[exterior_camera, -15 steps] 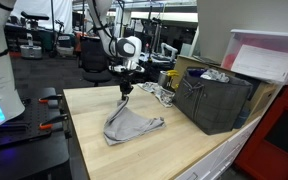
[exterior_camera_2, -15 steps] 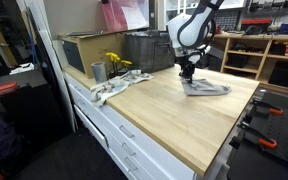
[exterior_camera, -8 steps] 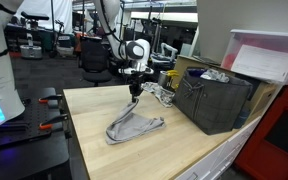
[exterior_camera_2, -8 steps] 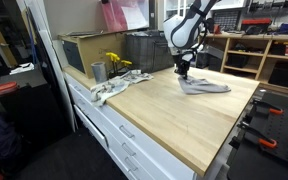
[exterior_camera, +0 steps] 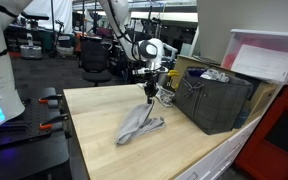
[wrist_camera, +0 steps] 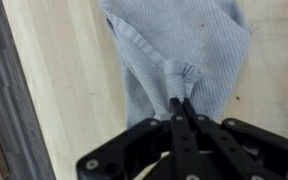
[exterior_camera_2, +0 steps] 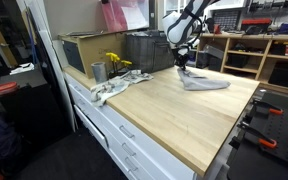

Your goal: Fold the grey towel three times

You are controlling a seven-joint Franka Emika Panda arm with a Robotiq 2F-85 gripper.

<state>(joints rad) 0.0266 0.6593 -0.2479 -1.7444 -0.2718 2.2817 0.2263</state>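
Across it goes! Over the last second the gripper (exterior_camera: 148, 91) has swung from the middle of the frame towards the right, closer to the dark bin (exterior_camera: 216, 100), and it has hauled the grey towel (exterior_camera: 137, 122) along with it. What was a broad, slumped heap is now pulled into a narrower, slanted strip.

Looking at the wrist view, the gripper (wrist_camera: 180, 103) comes in from the bottom of the frame, its two black fingers pressed tight together on a small pucker of cloth. That is a firm pinch on the grey towel (wrist_camera: 174, 45), which spreads away towards the top of the frame over pale wood.

In an exterior view the pinched corner is lifted off the wooden table (exterior_camera: 89, 135), while the lower end of the cloth lies on the wood just below centre frame. In an exterior view the gripper (exterior_camera_2: 180, 66) hangs at upper right, the grey towel (exterior_camera_2: 204, 83) trailing to its right across the wooden table (exterior_camera_2: 174, 125), with the dark bin (exterior_camera_2: 149, 50) just behind to the left.

Over at centre left, a crumpled rag (exterior_camera_2: 109, 88) drapes over the table edge beside a metal cup (exterior_camera_2: 98, 71), well apart from the action.
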